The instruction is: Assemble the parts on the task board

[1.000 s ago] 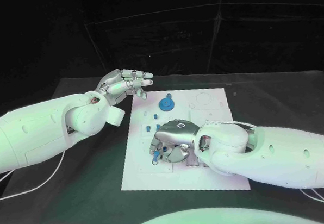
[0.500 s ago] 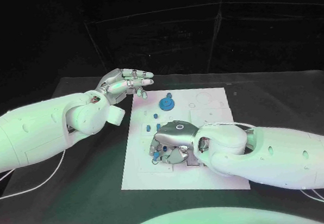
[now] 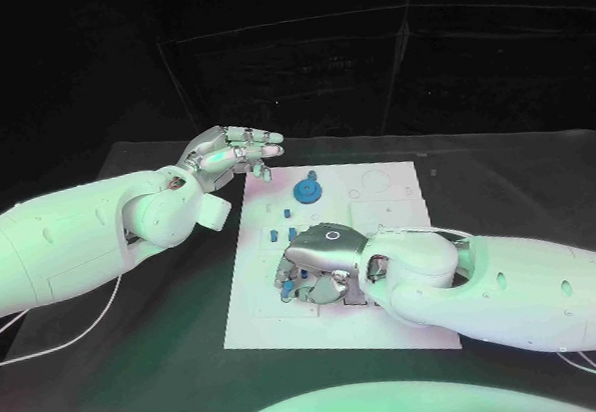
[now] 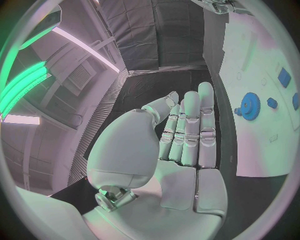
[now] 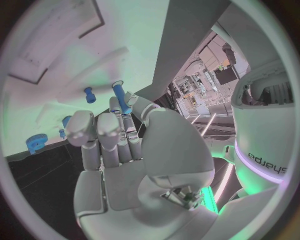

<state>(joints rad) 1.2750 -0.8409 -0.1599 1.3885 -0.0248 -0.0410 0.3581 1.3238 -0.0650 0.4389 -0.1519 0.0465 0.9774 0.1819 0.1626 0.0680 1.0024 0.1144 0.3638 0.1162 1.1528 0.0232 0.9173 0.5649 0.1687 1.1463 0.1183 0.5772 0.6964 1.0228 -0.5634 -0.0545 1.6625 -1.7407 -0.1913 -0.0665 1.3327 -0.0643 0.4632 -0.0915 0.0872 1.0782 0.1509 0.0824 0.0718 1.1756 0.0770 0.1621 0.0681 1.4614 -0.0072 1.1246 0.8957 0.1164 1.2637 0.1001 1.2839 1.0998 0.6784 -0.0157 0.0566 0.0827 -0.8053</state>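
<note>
Blue peg (image 5: 122, 98) held, right hand (image 3: 322, 261) hiding board (image 3: 383, 181).

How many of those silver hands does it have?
2. The left hand is near the board's far left corner, holding nothing. The right hand is over the board's middle, seemingly pinching a blue peg.
</note>
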